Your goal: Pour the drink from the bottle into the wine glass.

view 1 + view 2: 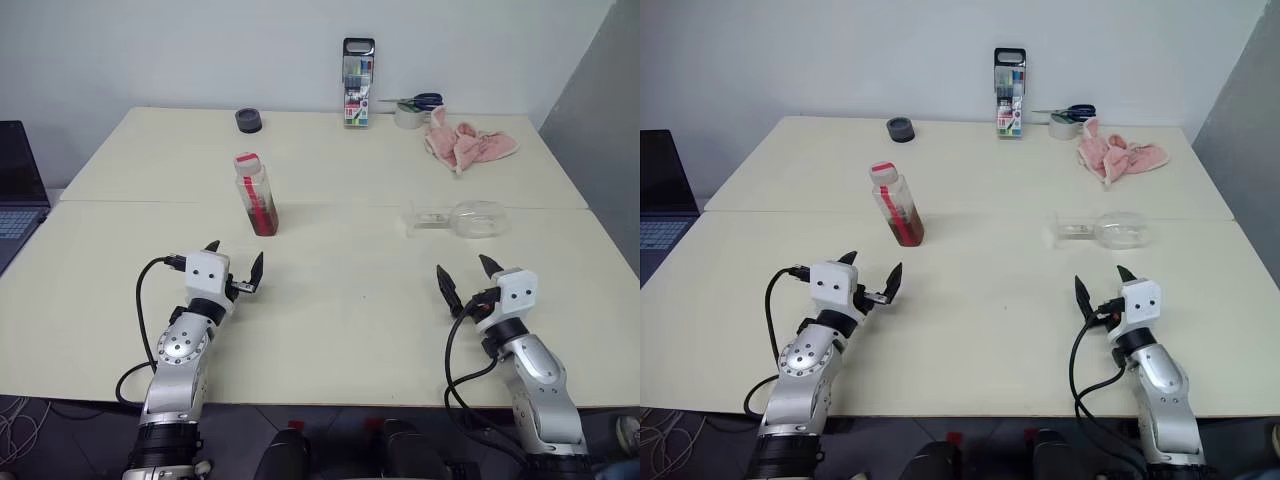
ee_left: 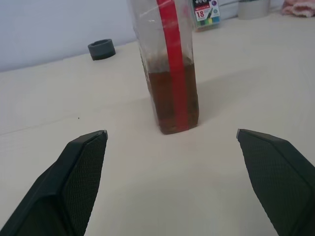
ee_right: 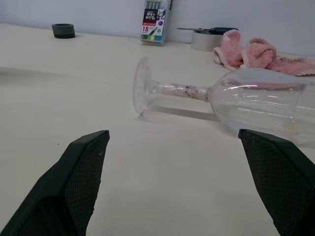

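Nothing is grasped yet. Both sets of fingers, left [image 1: 234, 266] and right [image 1: 465, 274], are spread; the bottle [image 1: 256, 194] stands ahead of the left, and the toppled wine glass [image 1: 458, 219] ahead of the right needs righting first.

Clear plastic bottle [image 1: 257, 194], glossy wine glass [image 1: 458, 219] — matt table [image 1: 340, 300]
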